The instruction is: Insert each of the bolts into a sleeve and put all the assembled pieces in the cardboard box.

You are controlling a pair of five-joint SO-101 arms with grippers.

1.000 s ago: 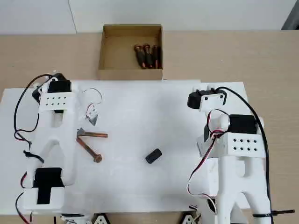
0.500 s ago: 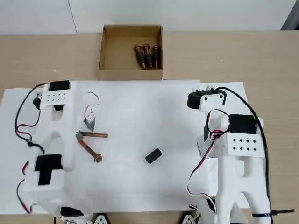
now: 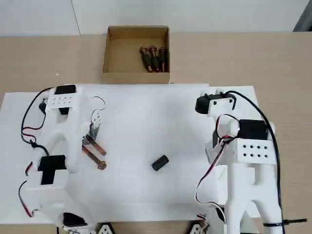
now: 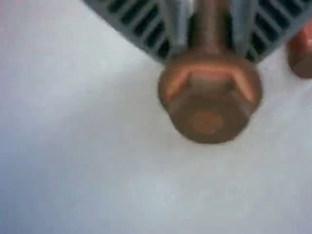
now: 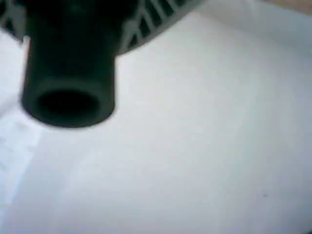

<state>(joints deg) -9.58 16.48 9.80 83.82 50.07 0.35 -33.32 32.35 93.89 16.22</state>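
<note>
both claws are closed: the left claw (image 4: 209, 27) grips a bolt (image 4: 209, 105) beside a second bolt (image 3: 94, 159), the right claw (image 5: 73, 19) a black sleeve (image 5: 68, 92). three assembled pieces (image 3: 154, 58) lie in the cardboard box (image 3: 122, 53).

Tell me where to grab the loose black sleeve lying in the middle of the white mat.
Grip the sleeve across its middle, on the rounded sides, coming straight down from above. It lies on its side, slanted on the white mat, so close across its long axis; nothing crowds it.
</note>
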